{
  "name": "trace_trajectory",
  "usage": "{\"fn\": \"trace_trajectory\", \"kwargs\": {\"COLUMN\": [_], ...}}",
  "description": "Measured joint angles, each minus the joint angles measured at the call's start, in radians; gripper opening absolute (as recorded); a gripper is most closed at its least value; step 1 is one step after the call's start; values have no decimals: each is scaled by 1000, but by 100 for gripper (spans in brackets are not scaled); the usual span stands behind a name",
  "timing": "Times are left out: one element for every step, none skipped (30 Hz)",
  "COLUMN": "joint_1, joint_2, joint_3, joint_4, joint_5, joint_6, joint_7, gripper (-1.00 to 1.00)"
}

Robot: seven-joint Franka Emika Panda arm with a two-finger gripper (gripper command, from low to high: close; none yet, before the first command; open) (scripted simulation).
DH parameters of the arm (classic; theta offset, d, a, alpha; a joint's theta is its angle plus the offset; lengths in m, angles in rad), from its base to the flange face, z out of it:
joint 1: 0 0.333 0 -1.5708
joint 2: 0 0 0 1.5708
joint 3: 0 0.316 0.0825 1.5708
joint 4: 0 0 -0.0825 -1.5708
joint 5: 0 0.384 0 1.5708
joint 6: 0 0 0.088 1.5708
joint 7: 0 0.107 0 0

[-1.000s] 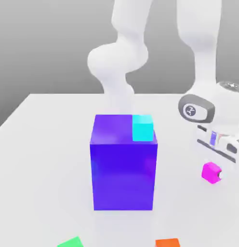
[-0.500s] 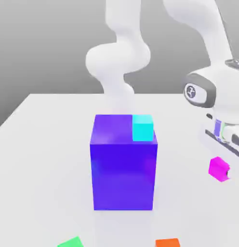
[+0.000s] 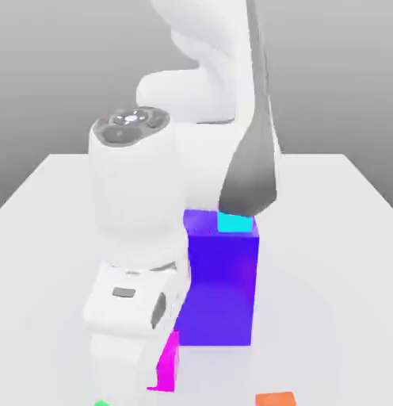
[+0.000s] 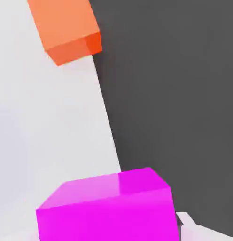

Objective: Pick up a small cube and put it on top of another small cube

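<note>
Arm bent low beside blue block [image 3: 219, 285] | gripper [image 3: 156, 369] pointing down | clenched on magenta cube [image 4: 109, 209]

A big blue-purple block [image 3: 222, 285] is standing at the centre of the white table [image 3: 41, 222] in the exterior view. A tiny orange cube [image 3: 276, 399] is lying at the bottom edge, and a green piece [image 3: 101, 403] is peeking in at lower left.
</note>
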Motion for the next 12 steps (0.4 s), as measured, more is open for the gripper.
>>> {"fn": "trace_trajectory", "kwargs": {"joint_1": [-15,-27,-27,-27,-27,-27,-27,-32,-29,-21,-13,-6], "joint_2": [36,68,68,68,68,68,68,84,73,48,17,-16], "joint_3": [11,24,24,24,24,24,24,29,24,13,2,-10], "joint_4": [4,7,7,7,7,7,7,9,8,6,4,1], "joint_5": [17,34,34,34,34,34,34,43,36,21,1,-19], "joint_6": [28,54,54,54,54,54,54,68,59,38,11,-18], "joint_7": [-16,-29,-29,-29,-29,-29,-29,-36,-32,-22,-8,6], "gripper": [-100,100,100,100,100,100,100,100,100,100,100,100]}}
